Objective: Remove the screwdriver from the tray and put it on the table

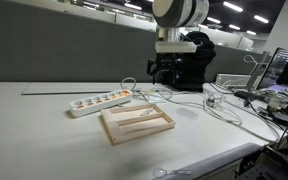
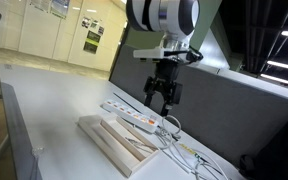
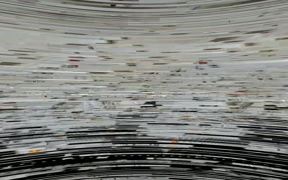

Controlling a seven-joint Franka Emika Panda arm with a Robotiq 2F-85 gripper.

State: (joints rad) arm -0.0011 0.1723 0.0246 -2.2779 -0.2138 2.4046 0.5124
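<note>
Jaws stand parted with nothing between them, as far as we can judge: the gripper [image 2: 161, 104] points straight down, two dark fingers with a clear gap. We read that as readiness for a grasp that has not yet begun. It hangs in the air over the back part of the table [image 1: 34, 125], above the power strip [image 1: 99, 101] and the loose white cables [image 1: 216, 108], apart from everything below it.

We find the screwdriver [image 1: 136, 116] lying flat inside the tray [image 1: 142, 135], running along the tray's length, which we think suits a pinch from above across its thin shaft. That tray sits just on the near-edge side of the power strip, well away from the corners of the desk. Its low rim keeps the tool from rolling out, but it also leaves little room for the fingers beside the shaft.

We judge the task not yet started, since the tool rests where it began. Bare desk toward the near edge offers room for setting it down. Our wrist view is only streaked noise, so it tells us nothing.
</note>
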